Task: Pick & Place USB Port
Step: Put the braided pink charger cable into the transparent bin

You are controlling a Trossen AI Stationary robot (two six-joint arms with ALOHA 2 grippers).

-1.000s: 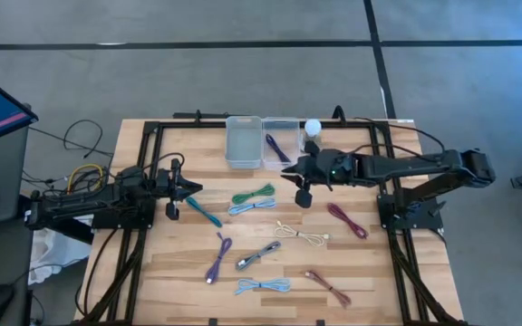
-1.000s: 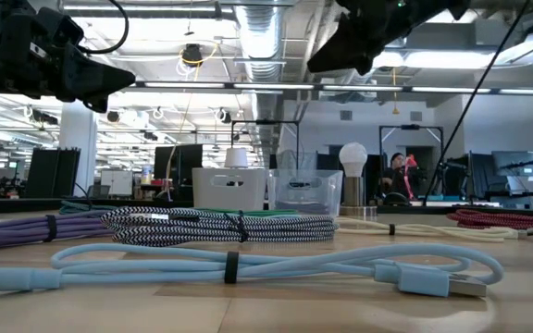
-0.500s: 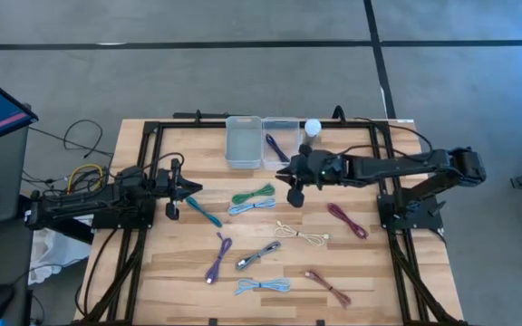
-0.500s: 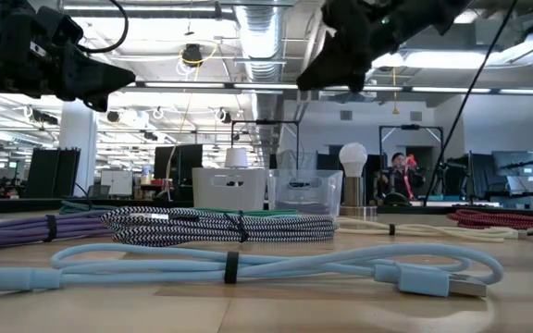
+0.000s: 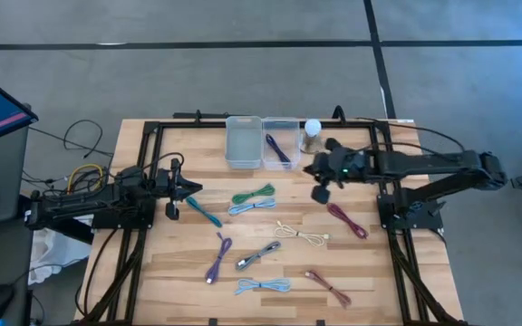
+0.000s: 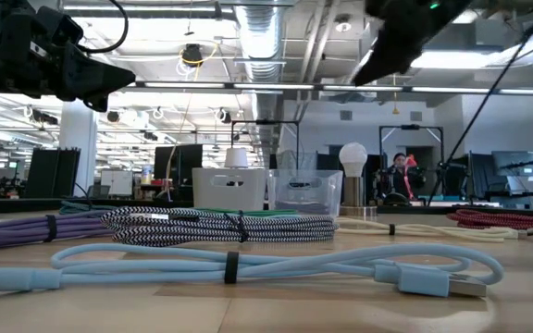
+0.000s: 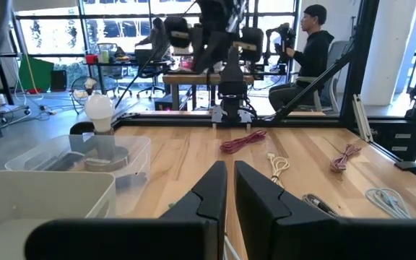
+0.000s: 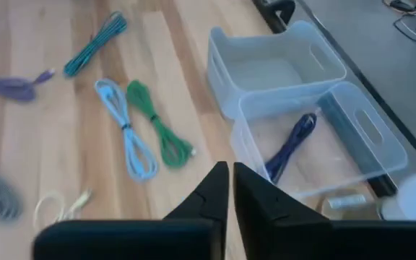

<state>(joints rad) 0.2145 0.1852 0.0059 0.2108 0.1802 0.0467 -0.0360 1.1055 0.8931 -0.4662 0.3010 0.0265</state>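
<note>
Several coiled USB cables lie flat on the wooden table: teal (image 5: 204, 211), green (image 5: 254, 193), light blue (image 5: 252, 206), cream (image 5: 300, 234), maroon (image 5: 346, 219) and others nearer the front. Two clear bins stand at the far edge; the left bin (image 5: 243, 140) shows nothing inside, and the right bin (image 5: 281, 156) holds a dark purple cable (image 5: 276, 148), which also shows in the right wrist view (image 8: 289, 148). My right gripper (image 5: 308, 171) hangs shut and empty above the table, to the right of the bins. My left gripper (image 5: 195, 189) is shut and empty, above the teal cable's far end.
A white bulb on a round base (image 5: 313, 129) stands beside the right bin, close to my right gripper. A black frame (image 5: 152, 127) runs along the table's edges. A person (image 7: 313, 43) sits in the room beyond the table. A light blue cable (image 6: 248, 264) lies near the front edge.
My right gripper first went a little toward the table's left edge, then swung back toward the right edge, and now hangs farther right, beside the bulb. It has closed from slightly open and stayed empty. The cables have not moved.
</note>
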